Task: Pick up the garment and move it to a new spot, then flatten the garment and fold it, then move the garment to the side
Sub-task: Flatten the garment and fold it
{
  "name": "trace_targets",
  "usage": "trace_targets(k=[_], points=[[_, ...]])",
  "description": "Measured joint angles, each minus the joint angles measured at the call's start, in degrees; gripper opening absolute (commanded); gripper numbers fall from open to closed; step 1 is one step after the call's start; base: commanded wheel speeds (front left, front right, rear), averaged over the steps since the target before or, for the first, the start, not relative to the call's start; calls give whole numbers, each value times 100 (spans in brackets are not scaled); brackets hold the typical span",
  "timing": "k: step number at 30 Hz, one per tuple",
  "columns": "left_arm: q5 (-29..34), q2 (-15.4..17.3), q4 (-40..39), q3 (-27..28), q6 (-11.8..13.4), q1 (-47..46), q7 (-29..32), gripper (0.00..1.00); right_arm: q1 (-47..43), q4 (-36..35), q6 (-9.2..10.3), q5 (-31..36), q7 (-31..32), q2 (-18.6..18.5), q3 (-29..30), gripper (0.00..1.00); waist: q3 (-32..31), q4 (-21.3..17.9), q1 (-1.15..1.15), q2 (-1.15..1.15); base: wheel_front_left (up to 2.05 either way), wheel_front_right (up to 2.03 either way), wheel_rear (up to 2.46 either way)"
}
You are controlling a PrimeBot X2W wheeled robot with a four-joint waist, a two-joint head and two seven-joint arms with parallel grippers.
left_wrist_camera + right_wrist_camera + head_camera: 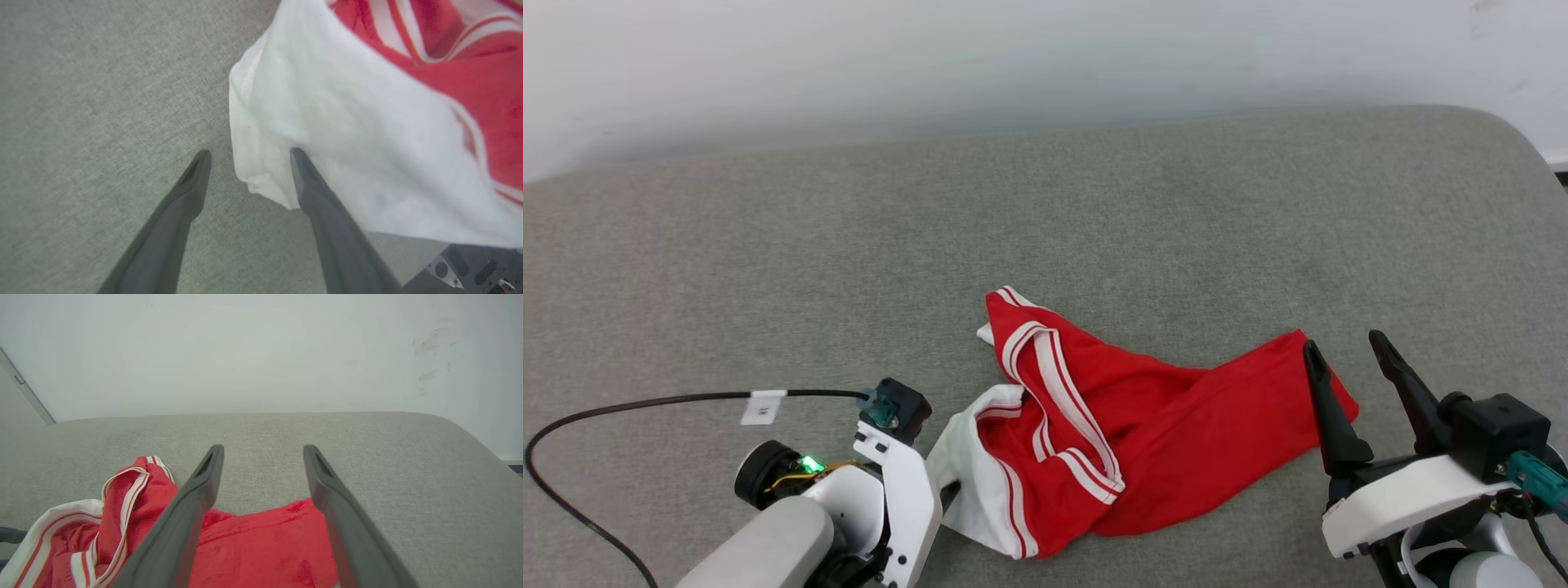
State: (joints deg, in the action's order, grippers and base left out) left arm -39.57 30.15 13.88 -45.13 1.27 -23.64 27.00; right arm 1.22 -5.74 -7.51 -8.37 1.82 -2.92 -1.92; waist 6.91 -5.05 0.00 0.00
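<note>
While the garment point(1143, 416) lies crumpled on the grey cushion point(1045, 204), the left gripper point(249, 152) stands with fingers apart, one touching the white sleeve point(347, 122). The right gripper point(1343, 341), likewise spread and empty, hovers over the garment's red end.

Even, diffuse light covers the garment point(1143, 441) and the grey cushion point(1094, 212) under it; the source cannot be told. Shadows are faint and soft-edged, gathering in the garment's folds and just beneath its near edge. Behind the garment the white wall point(1013, 49) reads bright and slightly hazy. In the left wrist view the garment's white sleeve point(335, 122) lies close to the lens: soft in focus, nearly washed out, its neighbouring red stripes smeared. In the right wrist view the garment's red cloth is crisp, its stitching legible, colours saturated.
</note>
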Motion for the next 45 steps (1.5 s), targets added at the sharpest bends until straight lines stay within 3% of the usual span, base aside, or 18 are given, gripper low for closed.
trace_targets(k=[4, 5, 6, 7, 8, 9, 14, 17, 22, 27, 30, 33, 34, 35, 36, 45], points=[[-63, -2, 360, -243, -271, -248, 631, 100, 28, 77, 0, -29, -36, 0, 1, 100, 117, -113, 0, 0, 0, 0, 0], [-98, -4, 417, -275, -320, -299, 760, 86, 32, 92, 0, -33, -57, 0, 8, 100, 133, -138, 0, 0, 0, 0, 0], [-124, -15, 472, -298, -359, -347, 882, 86, 37, 115, 0, -38, -67, 0, 12, 100, 143, -162, 0, 0, 0, 0, 0], [-174, -29, 519, -309, -380, -378, 968, 47, 40, 132, 0, -56, -71, 0, 12, 100, 145, -181, 0, 0, 0, 0, 0], [-194, -31, 556, -318, -391, -397, 991, 33, 42, 144, 1, -67, -77, 0, 12, 100, 145, -195, 0, 0, 0, 0, 0], [-203, -41, 593, -322, -415, -400, 1002, 0, 50, 157, 0, -68, -78, 0, 12, 100, 142, -206, 0, 0, 0, 0, 0], [-165, -62, 698, -189, -253, -347, 501, 0, 55, 168, 0, -76, -85, 0, 119, 100, 113, -159, 0, 0, 0, 0, 0], [-70, -43, 631, -2, -9, -321, 64, 0, 20, 162, 1, -76, -81, -1, 190, 100, 64, -62, 0, 0, 0, 0, 0], [-60, 308, 359, 512, 466, -298, -470, 0, -5, 140, 0, -73, -63, 2, 211, 100, -53, 118, 0, 0, 0, 0, 0], [-512, 572, 237, 1096, 914, 218, -705, 0, -55, 98, 1, -67, -19, 0, 224, 100, -163, 240, 0, 0, 0, 0, 0], [-902, 581, 391, 1340, 1037, 688, -780, 0, -56, 58, 0, -65, 1, 1, 204, 100, -167, 246, 0, 0, 0, 0, 0], [-1220, 475, 683, 1470, 982, 1001, -867, 0, -57, 24, 0, -63, 25, 1, 204, 100, -136, 233, 0, 0, 0, 0, 0], [-1272, 423, 770, 1488, 935, 1052, -921, 7, -57, 18, 0, -52, 34, 1, 208, 100, -128, 228, 0, 0, 0, 0, 0], [-1317, 366, 845, 1521, 896, 1056, -999, 47, -57, 12, 0, -43, 52, 1, 210, 100, -125, 225, 0, 0, 0, 0, 0], [-1317, 324, 899, 1539, 871, 1053, -1103, 100, -57, 8, 0, -40, 56, 1, 215, 100, -125, 224, 0, 0, 0, 0, 0], [-844, 12, 844, 1589, 935, 889, -2386, 100, -133, -10, 0, -13, 158, 1, 234, 100, -351, 237, 0, 0, 0, 0, 0]])
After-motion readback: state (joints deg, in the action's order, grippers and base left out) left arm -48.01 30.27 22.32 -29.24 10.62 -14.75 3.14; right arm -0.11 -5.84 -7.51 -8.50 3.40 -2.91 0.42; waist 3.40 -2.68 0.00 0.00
